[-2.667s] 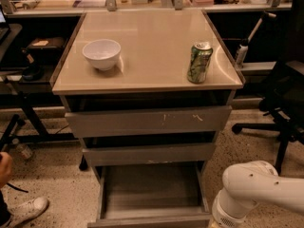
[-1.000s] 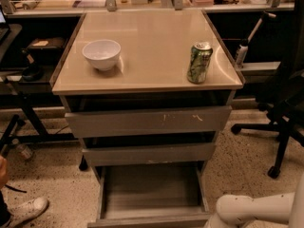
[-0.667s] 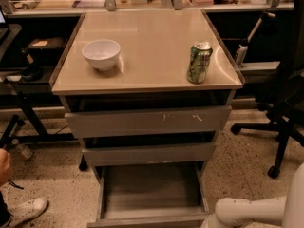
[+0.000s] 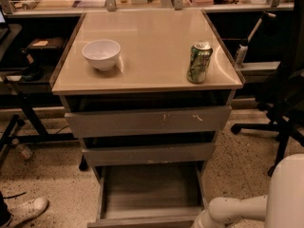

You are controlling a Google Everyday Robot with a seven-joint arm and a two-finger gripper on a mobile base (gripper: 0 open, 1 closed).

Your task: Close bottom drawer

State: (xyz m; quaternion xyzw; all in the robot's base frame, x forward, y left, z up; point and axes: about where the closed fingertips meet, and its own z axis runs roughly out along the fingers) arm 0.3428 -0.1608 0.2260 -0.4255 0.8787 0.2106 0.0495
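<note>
One bottom drawer gapes open at the foot of the cabinet as my arm has dropped beside its front-right corner, gripper apparently below frame, its state untellable, push coming next.

The bottom drawer, a deep grey-brown wood-grain box, stands pulled out, left of the tool, which is cut off below the frame.

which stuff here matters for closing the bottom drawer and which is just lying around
For the job: bottom drawer, pulled open; white arm at lower right, its gripper out of frame.

Lying about: white bowl and green can on the cabinet top.
</note>
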